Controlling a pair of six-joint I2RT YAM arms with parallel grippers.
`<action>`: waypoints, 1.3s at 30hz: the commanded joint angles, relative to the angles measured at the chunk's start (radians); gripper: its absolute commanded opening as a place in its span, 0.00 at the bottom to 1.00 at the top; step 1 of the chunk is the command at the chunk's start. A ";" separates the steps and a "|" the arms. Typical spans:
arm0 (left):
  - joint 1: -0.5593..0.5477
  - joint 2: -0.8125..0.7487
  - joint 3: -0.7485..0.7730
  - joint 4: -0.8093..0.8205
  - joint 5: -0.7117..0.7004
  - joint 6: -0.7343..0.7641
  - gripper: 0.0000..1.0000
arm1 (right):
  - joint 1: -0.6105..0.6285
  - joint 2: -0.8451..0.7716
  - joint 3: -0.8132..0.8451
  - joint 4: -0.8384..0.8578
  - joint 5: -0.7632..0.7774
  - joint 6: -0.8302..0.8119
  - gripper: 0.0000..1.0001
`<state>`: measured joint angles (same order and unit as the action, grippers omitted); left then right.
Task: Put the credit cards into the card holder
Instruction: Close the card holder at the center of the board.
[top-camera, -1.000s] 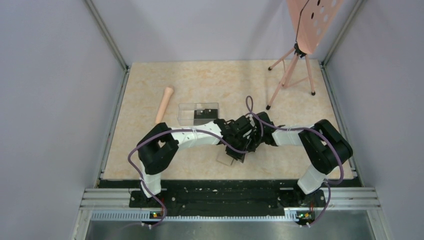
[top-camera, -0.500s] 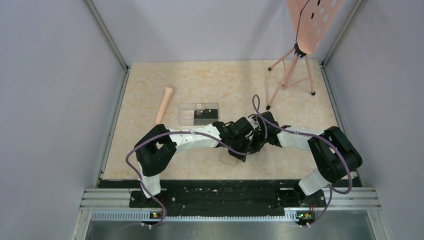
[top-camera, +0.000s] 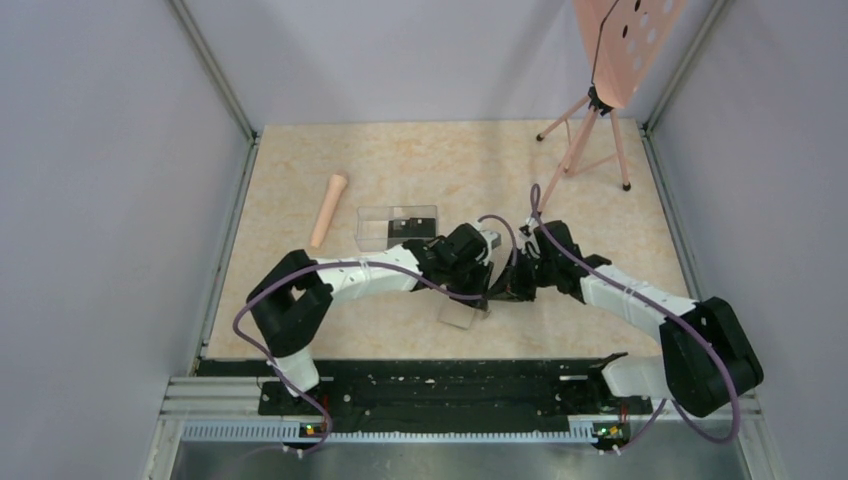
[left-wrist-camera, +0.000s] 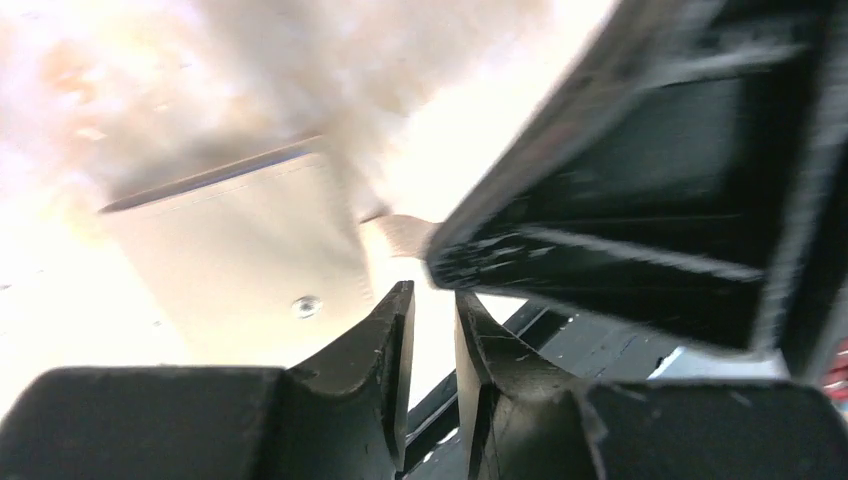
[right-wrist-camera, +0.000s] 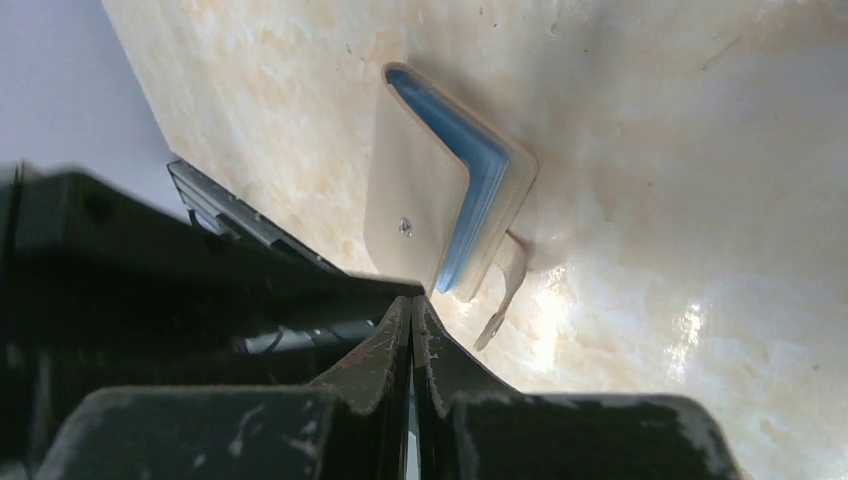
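Readying the card holder, to judge by the layout: lies flat on the table near the front edge, folded but gaping, blue lining exposed. Left gripper poised just above the clasp side, parted slightly, gripping nothing. Right gripper pinched fully together beside the gaping corner (no card seen in it). Credit cards probably that dark patch inside the clear box. Next: spread the fold wider, pin it, fetch a card.
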<state>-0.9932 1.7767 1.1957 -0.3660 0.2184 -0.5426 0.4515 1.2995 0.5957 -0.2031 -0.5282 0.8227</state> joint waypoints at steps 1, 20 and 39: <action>0.082 -0.125 -0.079 0.074 0.044 -0.047 0.27 | -0.025 -0.079 -0.028 -0.078 0.006 -0.016 0.00; 0.193 -0.096 -0.217 0.067 0.149 -0.039 0.11 | -0.021 -0.014 -0.108 -0.045 -0.025 -0.005 0.00; 0.113 0.059 -0.116 -0.095 0.035 0.052 0.00 | -0.012 0.154 0.006 0.072 -0.099 -0.069 0.00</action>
<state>-0.8604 1.7966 1.0924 -0.3977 0.3126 -0.5259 0.4355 1.4261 0.5411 -0.1883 -0.5930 0.7826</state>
